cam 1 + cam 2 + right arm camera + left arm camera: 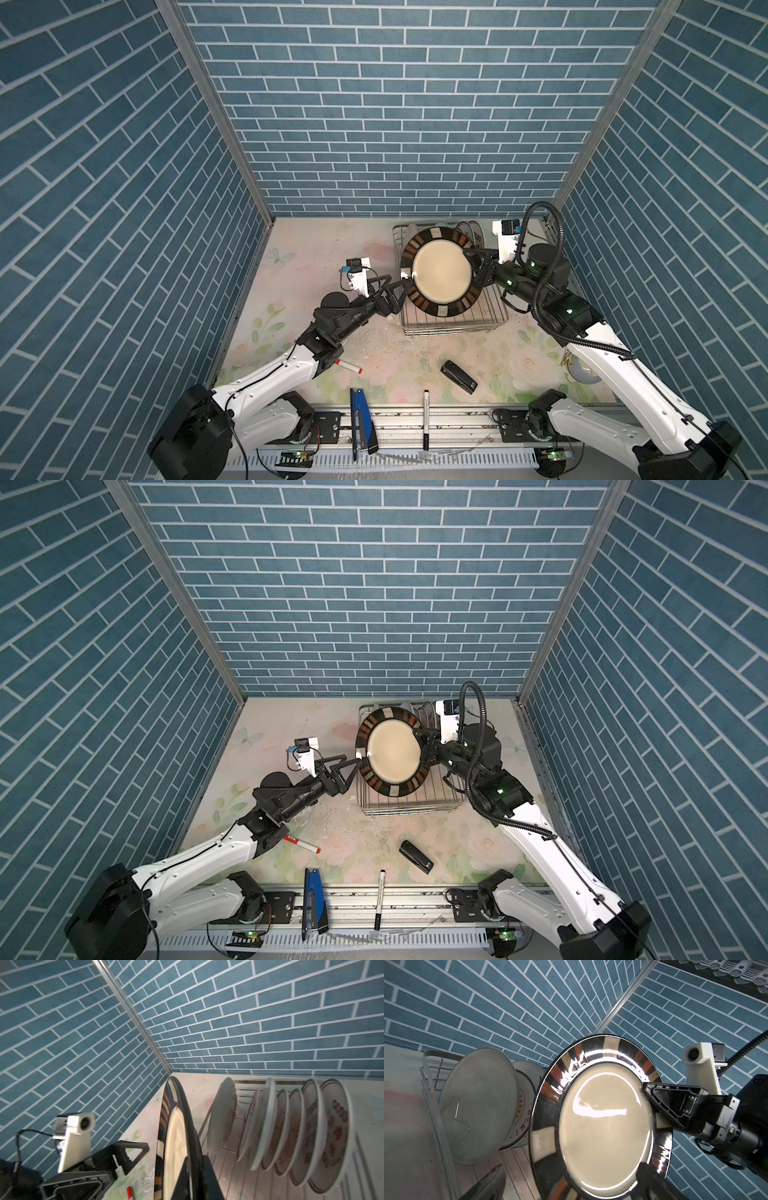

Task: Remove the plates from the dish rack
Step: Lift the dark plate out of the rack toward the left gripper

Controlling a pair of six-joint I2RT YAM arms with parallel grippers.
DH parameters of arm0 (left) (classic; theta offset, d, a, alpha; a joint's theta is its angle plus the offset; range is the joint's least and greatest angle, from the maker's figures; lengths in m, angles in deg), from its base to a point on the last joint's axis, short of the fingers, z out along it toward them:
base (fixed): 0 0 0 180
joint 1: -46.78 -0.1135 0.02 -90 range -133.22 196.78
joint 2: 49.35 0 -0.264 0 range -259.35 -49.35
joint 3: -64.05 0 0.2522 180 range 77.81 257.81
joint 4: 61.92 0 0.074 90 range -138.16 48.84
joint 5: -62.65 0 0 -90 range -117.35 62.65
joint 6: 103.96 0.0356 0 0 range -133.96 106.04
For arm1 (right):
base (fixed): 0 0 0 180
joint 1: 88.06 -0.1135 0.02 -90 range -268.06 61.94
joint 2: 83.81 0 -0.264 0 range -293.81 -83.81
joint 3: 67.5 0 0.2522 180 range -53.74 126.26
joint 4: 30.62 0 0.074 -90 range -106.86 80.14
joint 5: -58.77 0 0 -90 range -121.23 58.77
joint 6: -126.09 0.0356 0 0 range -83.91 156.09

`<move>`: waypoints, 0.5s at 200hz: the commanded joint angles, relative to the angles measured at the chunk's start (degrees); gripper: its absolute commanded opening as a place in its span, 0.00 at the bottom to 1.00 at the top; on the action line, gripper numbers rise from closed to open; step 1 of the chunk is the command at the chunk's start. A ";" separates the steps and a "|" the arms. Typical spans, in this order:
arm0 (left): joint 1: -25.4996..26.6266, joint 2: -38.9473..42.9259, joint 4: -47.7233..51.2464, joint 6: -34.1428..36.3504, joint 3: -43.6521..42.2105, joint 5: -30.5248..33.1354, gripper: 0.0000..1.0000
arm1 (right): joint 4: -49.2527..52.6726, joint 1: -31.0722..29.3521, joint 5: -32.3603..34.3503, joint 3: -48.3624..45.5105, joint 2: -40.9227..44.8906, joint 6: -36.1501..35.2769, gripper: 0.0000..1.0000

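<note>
Dark-rimmed plate (442, 272) held up over the dish rack (478, 322), the right hand (471, 262) clenched on its rim.

In both top views the plate (392, 754) is clear of the prongs above the rack's (440, 802) left part, tilted, its cream face turned up toward the camera. The right hand grips its right edge, one finger (664, 1101) lying across the patterned rim in the left wrist view. The left hand (405, 293) is released, its fingers spread wide at the opposite edge with the rim between them; I cannot tell whether they touch it. The other plates (291, 1126) stand on edge in a row at the back of the rack. On the bench (332, 324) nearer the camera lie a black stapler (459, 377) and a red-capped marker (348, 366), well apart.
</note>
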 commanded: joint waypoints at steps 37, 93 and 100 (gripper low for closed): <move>2.21 -1.43 -4.97 -4.29 -0.13 1.50 0.88 | -21.30 0.42 -7.50 -6.29 4.66 11.90 0.00; 2.68 0.56 -9.14 -8.60 -2.68 -1.57 0.54 | -33.07 3.97 -13.86 -9.95 0.73 19.94 0.00; 2.66 1.30 -8.15 -8.60 -2.70 -1.59 0.53 | -34.31 4.60 -15.12 -9.86 -0.41 21.42 0.00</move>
